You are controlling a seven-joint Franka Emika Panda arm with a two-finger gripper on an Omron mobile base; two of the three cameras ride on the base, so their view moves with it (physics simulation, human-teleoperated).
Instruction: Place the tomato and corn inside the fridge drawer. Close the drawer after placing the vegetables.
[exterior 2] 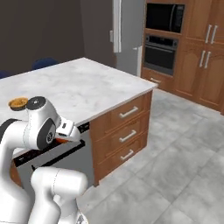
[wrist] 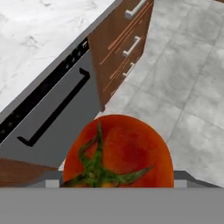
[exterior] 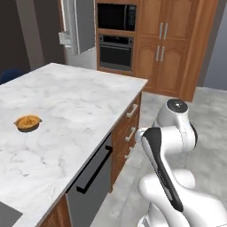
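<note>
Right now your tomato (wrist: 118, 151) sits hard against the hand camera, at 6 o'clock in the hand view, green stem star facing the lens. It is round, so no long axis matters for the coming move. Judging by how closely it sits to the lens, the end effector is pinching it, and the grey fingertips themselves are visible on either side of the fruit. In the right base view you can catch an orange-red sliver (exterior 2: 61, 140) just under the wrist, by the dark-fronted appliance (wrist: 52, 118) with its bar handle below the marble surface (exterior: 66, 106).

From the tomato outward: grey floor lies beyond it, wooden drawers (exterior 2: 127, 131) run toward 12 to 1 o'clock in the hand view, and the surface edge sweeps off at 10 o'clock.

What the next move turns on is the fridge (exterior: 79, 26). It stands well apart, at 11 o'clock in the left base view, past the far end of the surface, door swung open. You cannot make out the fridge drawer from here. I judge you must carry the tomato that way.

A small orange-brown item (exterior: 28, 122) rests on the surface at 9 o'clock; whether it is the corn I cannot tell.
</note>
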